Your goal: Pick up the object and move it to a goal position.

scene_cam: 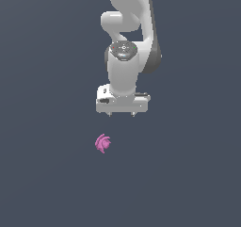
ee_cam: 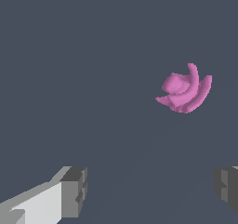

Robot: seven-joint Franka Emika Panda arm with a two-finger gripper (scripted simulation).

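Hanging over the dark grey floor point(scene_cam: 42, 183) with its jaws spread wide and nothing between them, the gripper point(scene_cam: 122, 114) shows only two short fingertips in the exterior view, and the wrist view confirms the broad gap between its pads point(ee_cam: 74, 191). It is well clear of the object point(scene_cam: 102, 143), which lies by itself on the floor, below the gripper in the exterior view and a little toward that view's left. In the wrist view the object point(ee_cam: 185, 89) sits off the midline of the open fingers, nearer the dark pad (the one cropped at the frame edge) than the white-backed one, and beyond the fingertips, not between them. Its shape is lumpy, with curved pointed lobes, so no clear long axis offers itself. Judging from this offset, the coming move calls for a sideways shift to centre the jaws over the object before any descent. No goal marker is visible.
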